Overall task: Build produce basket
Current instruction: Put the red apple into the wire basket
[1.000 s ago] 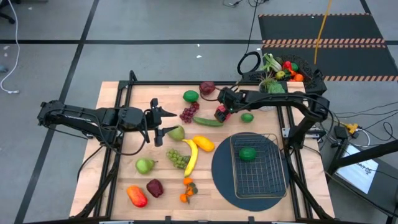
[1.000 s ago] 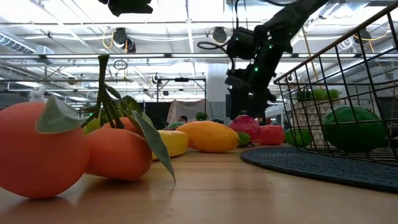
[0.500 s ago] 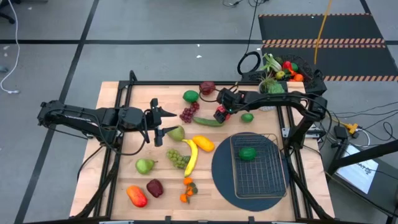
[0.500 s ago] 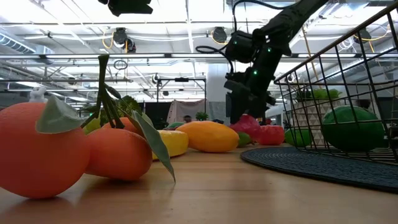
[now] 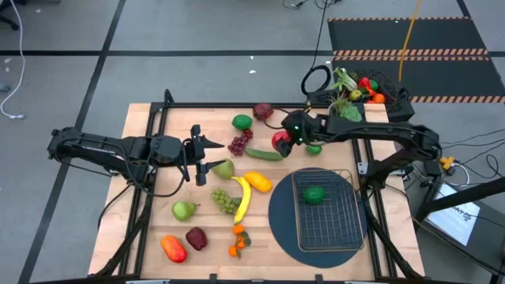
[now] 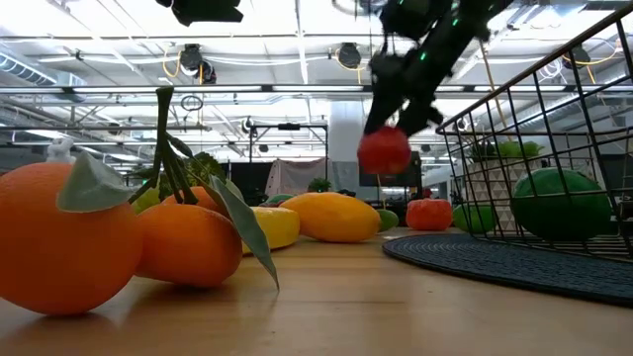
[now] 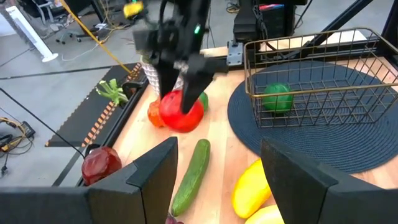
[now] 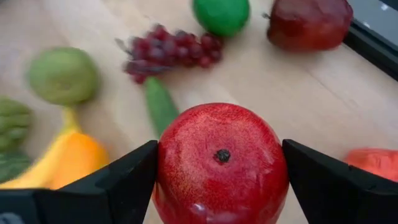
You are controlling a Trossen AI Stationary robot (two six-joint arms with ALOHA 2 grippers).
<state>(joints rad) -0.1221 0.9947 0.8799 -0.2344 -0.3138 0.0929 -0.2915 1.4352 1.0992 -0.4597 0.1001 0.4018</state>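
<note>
Red fruit held, clear of the table

Your right gripper clamps the red apple; carry it level above the basket, beside the lime, before releasing.

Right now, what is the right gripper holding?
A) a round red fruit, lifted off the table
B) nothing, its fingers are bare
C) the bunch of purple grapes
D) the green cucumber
A: the right gripper has its fingers on both sides of a round red fruit, and the low view shows that fruit hanging clear above the table.
</note>
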